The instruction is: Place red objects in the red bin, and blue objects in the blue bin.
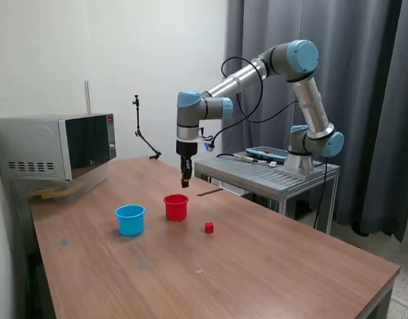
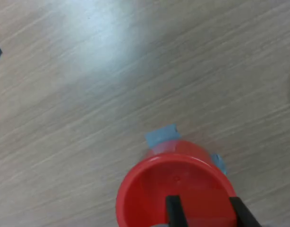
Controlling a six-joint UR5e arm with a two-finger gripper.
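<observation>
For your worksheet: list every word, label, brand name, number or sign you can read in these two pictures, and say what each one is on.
No text can be read in either view.
Microwave: a small red mark on its control strip, too small to read.
Red cup, blue cup, red cube: no lettering visible.

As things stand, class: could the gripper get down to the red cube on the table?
Probably yes. The red cube sits alone on the table, apart from the red cup, to one side of the gripper; nothing covers it.
</observation>
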